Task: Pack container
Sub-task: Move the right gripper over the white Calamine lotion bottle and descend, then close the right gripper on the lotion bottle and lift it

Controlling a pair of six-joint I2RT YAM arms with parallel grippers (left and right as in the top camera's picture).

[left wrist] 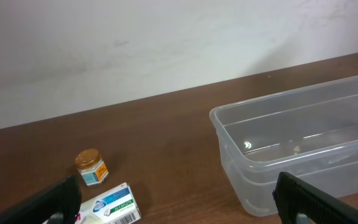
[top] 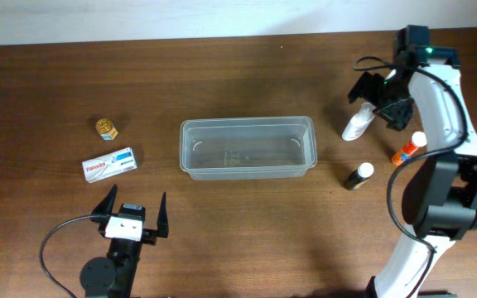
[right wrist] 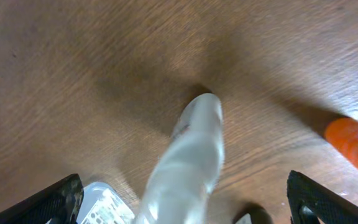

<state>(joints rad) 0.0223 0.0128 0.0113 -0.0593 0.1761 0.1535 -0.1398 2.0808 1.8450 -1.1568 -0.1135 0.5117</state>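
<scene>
We see a dark wooden table (top: 56, 74) with fine, visible grain and a soft satin sheen. The container (left wrist: 232, 168) is clear, smooth plastic that catches glossy highlights. The small jar (top: 106, 127) wears a shiny gold-toned lid, and the box (top: 110, 164) looks like printed card. The white bottle (right wrist: 188, 162) is smooth plastic; the left fingers (left wrist: 316, 202) are matt black.

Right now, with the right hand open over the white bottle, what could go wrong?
1. The white bottle is tall, narrow and seems to stand upright; a finger of the right hand could tip it before the grip closes.
2. The orange bottle stands close by, so the hand might bump it.
3. The container looks light; a bottle striking its rim could shove it.
</scene>
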